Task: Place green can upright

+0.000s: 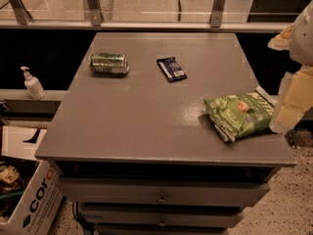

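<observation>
Gripper [292, 102] hangs at the right edge of the frame, a pale blurred shape just above the right rim of the tabletop [146, 126]. I cannot tell whether it is wide or narrow, and I see nothing held in it.

The green can [109, 63] lies on its side at the upper left of the tabletop, well apart from the gripper, long axis running left to right.

My plan is to cross over the dark blue packet [171, 69] and the green snack bag [239, 114] without brushing either. I would then grip the can across its body near one end, so it cannot roll, and tip it onto its base on bare tabletop.

I can read only "coro" on the cardboard box [34, 199] at lower left. The can's pale markings, the packet's label and the bag's print are illegible.
</observation>
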### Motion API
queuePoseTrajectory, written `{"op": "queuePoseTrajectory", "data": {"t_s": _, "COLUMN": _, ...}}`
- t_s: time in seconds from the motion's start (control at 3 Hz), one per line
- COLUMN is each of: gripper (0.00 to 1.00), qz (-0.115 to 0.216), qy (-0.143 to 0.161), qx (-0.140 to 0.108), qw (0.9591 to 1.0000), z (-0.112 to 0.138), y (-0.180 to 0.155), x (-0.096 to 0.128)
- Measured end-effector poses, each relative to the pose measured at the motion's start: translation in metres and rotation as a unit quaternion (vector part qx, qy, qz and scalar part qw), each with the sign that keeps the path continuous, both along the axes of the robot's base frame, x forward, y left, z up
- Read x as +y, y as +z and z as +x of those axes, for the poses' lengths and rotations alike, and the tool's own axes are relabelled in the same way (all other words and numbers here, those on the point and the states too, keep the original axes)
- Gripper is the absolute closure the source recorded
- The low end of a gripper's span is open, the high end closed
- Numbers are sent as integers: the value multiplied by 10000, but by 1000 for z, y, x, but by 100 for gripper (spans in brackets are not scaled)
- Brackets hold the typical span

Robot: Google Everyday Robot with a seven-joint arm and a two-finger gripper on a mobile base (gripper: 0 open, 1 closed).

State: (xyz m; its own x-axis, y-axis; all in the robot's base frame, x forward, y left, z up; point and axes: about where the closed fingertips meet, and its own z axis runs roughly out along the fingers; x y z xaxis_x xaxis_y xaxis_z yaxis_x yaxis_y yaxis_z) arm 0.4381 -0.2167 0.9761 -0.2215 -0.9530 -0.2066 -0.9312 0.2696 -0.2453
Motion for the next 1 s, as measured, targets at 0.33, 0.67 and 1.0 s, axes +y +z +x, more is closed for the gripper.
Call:
{"op": "queuePoseTrajectory", "data": {"t_s": 0.33, "gripper": 0, "qz": 0, "qy": 0, "qx": 0, "qw": 10000, "z": 0, "y": 0, "x": 0}}
{"op": "queuePoseTrajectory", "data": {"t_s": 0.67, "gripper": 0, "qz": 34, "qy": 121, "qx": -228, "qw": 9997, "z": 17, "y": -1, "x": 28}}
{"op": "queuePoseTrajectory", "data": {"t_s": 1.0, "gripper": 0, "qz": 128, "qy": 315, "qx": -432, "qw": 9985, "z": 49, "y": -13, "x": 72}}
